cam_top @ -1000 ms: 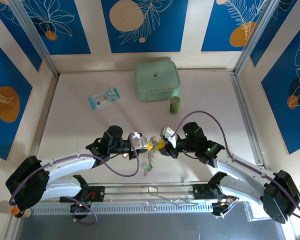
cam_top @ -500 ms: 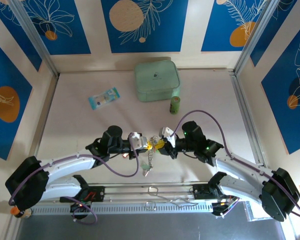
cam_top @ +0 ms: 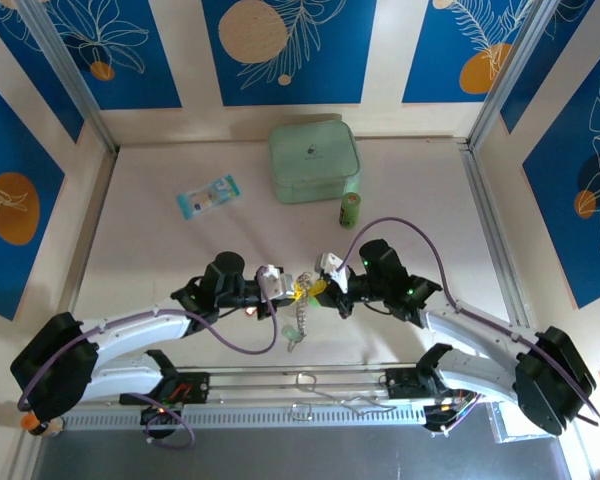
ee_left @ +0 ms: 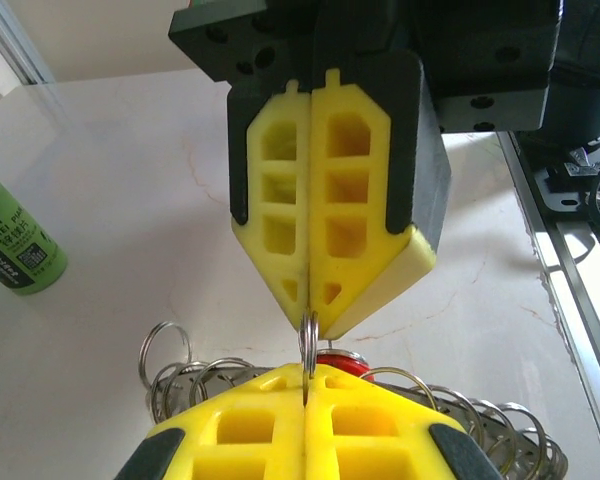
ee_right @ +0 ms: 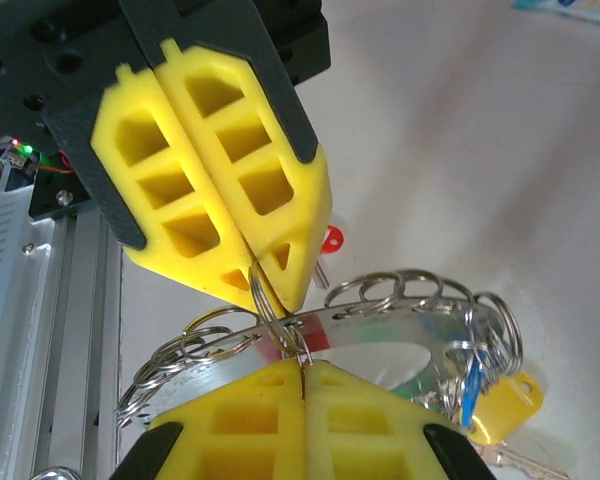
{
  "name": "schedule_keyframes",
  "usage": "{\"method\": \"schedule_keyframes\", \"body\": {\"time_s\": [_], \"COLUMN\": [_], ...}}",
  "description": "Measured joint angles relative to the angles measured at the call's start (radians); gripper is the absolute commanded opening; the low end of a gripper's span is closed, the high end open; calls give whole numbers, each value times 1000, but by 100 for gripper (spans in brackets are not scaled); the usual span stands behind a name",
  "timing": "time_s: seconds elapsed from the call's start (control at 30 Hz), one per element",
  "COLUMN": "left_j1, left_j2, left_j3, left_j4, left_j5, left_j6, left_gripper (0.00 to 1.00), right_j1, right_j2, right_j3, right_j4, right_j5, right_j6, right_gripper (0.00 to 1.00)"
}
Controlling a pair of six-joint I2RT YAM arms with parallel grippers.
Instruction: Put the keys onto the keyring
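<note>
Right wrist view: we are pinching one small ring (ee_right: 277, 318) on the keyring (ee_right: 380, 330) with left gripper (ee_right: 270, 285) and right gripper (ee_right: 302, 368) both clamped on it, keys (ee_right: 505, 405) dangling beside, judging a slow, steady pull safest.

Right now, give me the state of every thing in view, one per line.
left gripper: shut on a small loop of the keyring
right gripper: shut on that same loop
keyring: held between both grippers
keys: yellow and blue ones hang from the keyring
mint-green case: closed
green bottle: standing upright
packet: lying flat
</note>
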Motion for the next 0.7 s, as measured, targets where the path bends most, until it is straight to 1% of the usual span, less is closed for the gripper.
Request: {"method": "schedule_keyframes", "body": {"time_s": [0.1, 0.13, 0.17, 0.23, 0.3, 0.47, 0.7], "left_j1": [2, 2, 2, 2, 2, 2, 2], "left_j2": [0, 0, 0, 0, 0, 0, 2], "left_j3": [-1, -1, -1, -1, -1, -1, -1], "left_j4": [0, 1, 1, 5, 17, 36, 64], "left_j5": [0, 0, 0, 0, 6, 16, 35], "left_j6": [0, 0, 0, 0, 0, -8, -26], "left_gripper": [0, 0, 0, 0, 0, 0, 0], "right_j1": [0, 0, 0, 0, 0, 6, 10], "right_j2": [8, 7, 7, 1, -16, -47, -44], "right_j3": [3, 3, 3, 3, 2, 2, 2], "right_j4": [-1, -1, -2, -5, -7, 3, 25], "right_j5": [0, 0, 0, 0, 1, -7, -7], "right_j6": [0, 0, 0, 0, 1, -9, -11], "right_gripper": [0, 2, 6, 17, 24, 25, 20]}}
